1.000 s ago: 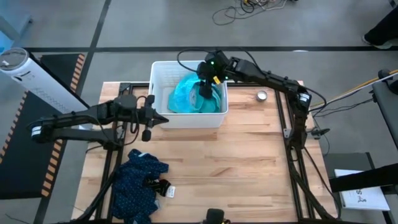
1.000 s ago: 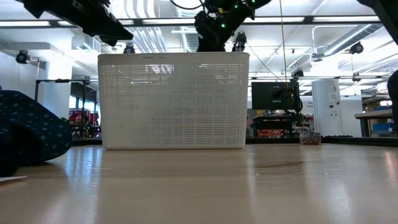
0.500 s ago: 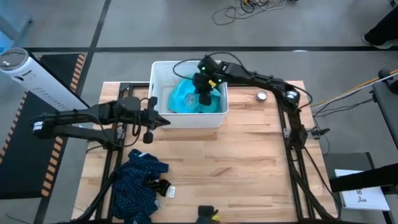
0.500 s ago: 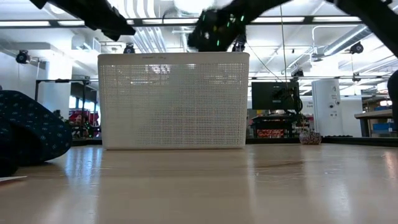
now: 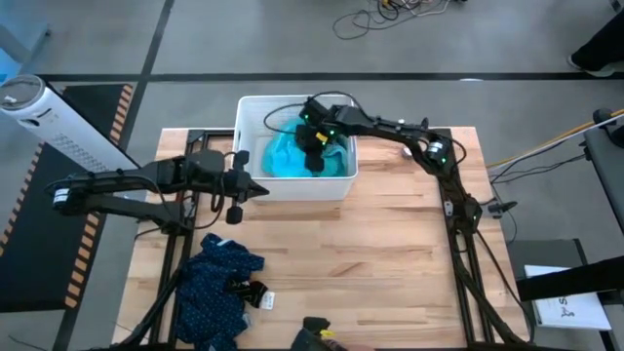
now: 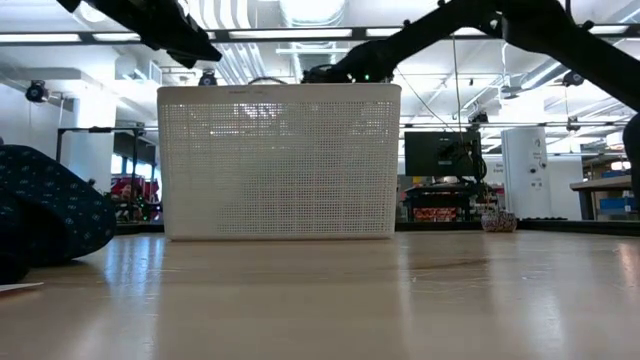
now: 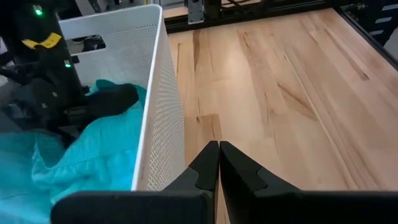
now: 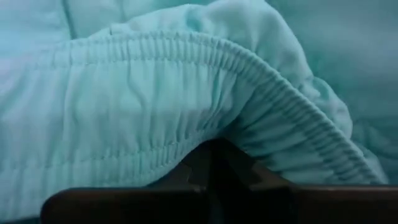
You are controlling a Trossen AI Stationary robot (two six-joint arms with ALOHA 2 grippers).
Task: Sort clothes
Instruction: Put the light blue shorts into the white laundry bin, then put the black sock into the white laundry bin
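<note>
Right tool [image 5: 314, 156] has dropped into the basket [image 5: 250, 107] and closed on the teal garment [image 5: 283, 156]; the right wrist view shows a ribbed teal fold [image 8: 205, 81] pinched at the fingers. Grasp looks made, but opening the fingers again seems next. Left tool [image 7: 217, 163] is closed and empty, hovering beside the basket's front. Navy garment [image 5: 219, 283] lies on the tabletop [image 5: 390, 253].

Overhead looks straight down; low camera sits level at tabletop, sharing the white basket [image 6: 279, 160]; right wrist camera presses against teal garment [image 8: 155, 106].
</note>
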